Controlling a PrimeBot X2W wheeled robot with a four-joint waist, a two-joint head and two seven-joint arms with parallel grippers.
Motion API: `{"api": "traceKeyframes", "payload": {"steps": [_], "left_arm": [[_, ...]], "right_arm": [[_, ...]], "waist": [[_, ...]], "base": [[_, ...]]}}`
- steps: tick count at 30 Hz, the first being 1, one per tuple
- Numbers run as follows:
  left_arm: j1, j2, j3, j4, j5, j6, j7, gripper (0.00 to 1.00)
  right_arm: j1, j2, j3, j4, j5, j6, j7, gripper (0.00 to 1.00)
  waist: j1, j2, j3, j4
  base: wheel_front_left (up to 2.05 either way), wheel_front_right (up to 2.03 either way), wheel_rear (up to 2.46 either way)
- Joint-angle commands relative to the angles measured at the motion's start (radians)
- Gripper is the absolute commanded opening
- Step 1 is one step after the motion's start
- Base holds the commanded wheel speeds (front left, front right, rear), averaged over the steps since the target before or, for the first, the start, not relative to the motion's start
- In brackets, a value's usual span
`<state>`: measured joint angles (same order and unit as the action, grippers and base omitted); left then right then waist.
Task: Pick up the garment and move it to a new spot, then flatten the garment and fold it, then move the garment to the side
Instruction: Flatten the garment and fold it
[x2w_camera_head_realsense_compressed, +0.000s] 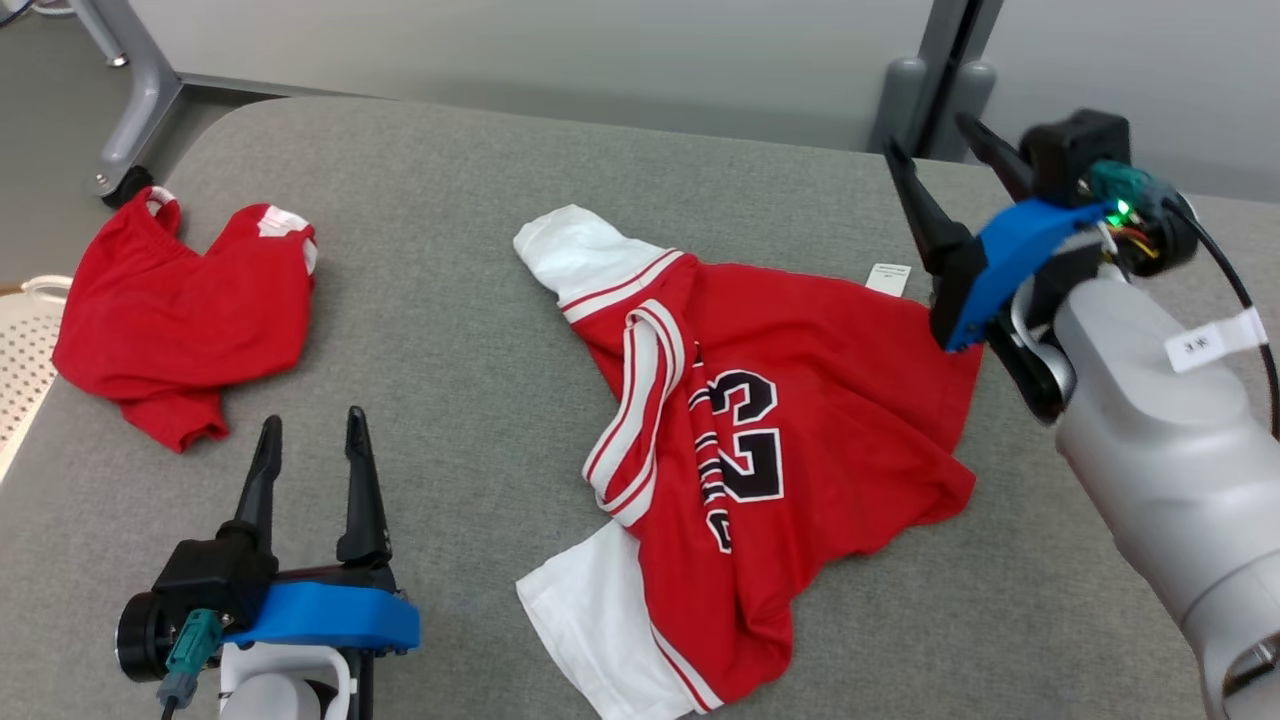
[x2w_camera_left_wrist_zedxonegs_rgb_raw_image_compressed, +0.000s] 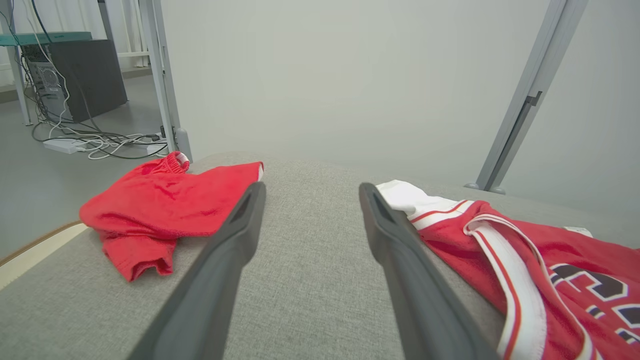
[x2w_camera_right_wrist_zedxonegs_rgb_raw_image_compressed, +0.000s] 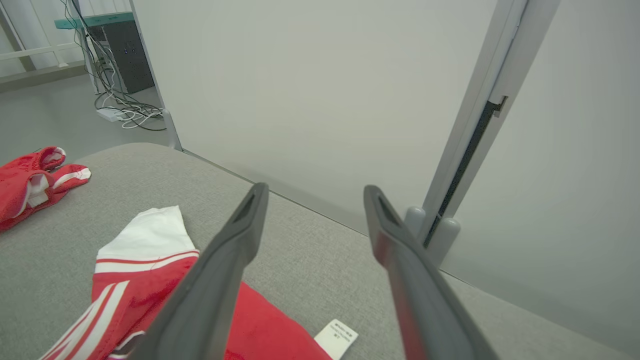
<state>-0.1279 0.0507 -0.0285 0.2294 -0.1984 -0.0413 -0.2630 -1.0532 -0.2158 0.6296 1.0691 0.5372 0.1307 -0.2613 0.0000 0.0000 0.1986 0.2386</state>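
1. Currently the jersey (x2w_camera_head_realsense_compressed: 790, 440) lies crumpled on the middle-right of the grey table (x2w_camera_head_realsense_compressed: 450, 300), number side up. One white sleeve points to the far side and the other toward the near edge.
2. Left gripper (x2w_camera_head_realsense_compressed: 312, 420) hovers well up at the near left, fingers apart and empty. Right gripper (x2w_camera_head_realsense_compressed: 926, 132) is raised above the jersey's far right corner, fingers spread, holding nothing.
3. Risk: the cloth is doubled over along the white-striped trim, so a pinch may catch several layers and drag the folds instead of opening them.
4. Risk: the near sleeve lies close to the table's front edge, and a pull toward the robot could slide it off.
5. Risk: the red shorts (x2w_camera_head_realsense_compressed: 170, 310) lie well apart on the left, but a wide leftward sweep could snag them.
6. Containers: a white perforated thing (x2w_camera_head_realsense_compressed: 25, 350), perhaps a basket, shows at the left edge. I cannot tell what is in it.
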Motion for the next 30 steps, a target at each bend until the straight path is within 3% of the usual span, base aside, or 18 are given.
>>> {"api": "traceKeyframes", "payload": {"steps": [1,5,8,27,28,30], "left_arm": [[0.01,-0.001,0.01,-0.006,0.008,-0.002,-0.003,1.0],[0.019,-0.001,0.023,-0.016,0.014,-0.004,-0.003,1.0],[0.018,-0.001,0.02,-0.019,0.014,-0.006,-0.003,1.0],[-0.03,-0.001,-0.025,-0.004,-0.011,-0.002,-0.003,1.0],[-0.03,-0.001,-0.026,-0.004,-0.011,0.001,-0.003,1.0],[-0.028,-0.001,-0.022,-0.003,-0.013,0.003,-0.002,1.0]], "right_arm": [[0.047,-0.025,-0.013,-0.003,0.004,0.0,-0.005,1.0],[0.122,-0.078,-0.024,0.038,0.016,0.0,-0.004,1.0],[0.15,-0.083,-0.02,0.071,0.024,0.0,0.006,1.0],[0.205,0.015,0.042,0.171,0.088,0.002,0.223,1.0],[0.208,0.018,0.041,0.158,0.096,0.002,0.208,0.0],[0.203,0.01,0.035,0.139,0.105,0.001,0.166,0.0]], "waist": [[0.0,0.0,-0.014,-0.024],[0.0,0.0,-0.007,-0.042],[0.0,0.0,0.004,-0.048],[0.0,0.0,0.059,-0.018],[0.0,0.0,0.06,-0.019],[0.0,0.0,0.058,-0.026]], "base": [[0.0,0.0,0.0],[0.0,0.0,0.0],[0.0,0.0,0.0],[0.0,0.0,0.0],[0.0,0.0,0.0],[0.0,0.0,0.0]]}}
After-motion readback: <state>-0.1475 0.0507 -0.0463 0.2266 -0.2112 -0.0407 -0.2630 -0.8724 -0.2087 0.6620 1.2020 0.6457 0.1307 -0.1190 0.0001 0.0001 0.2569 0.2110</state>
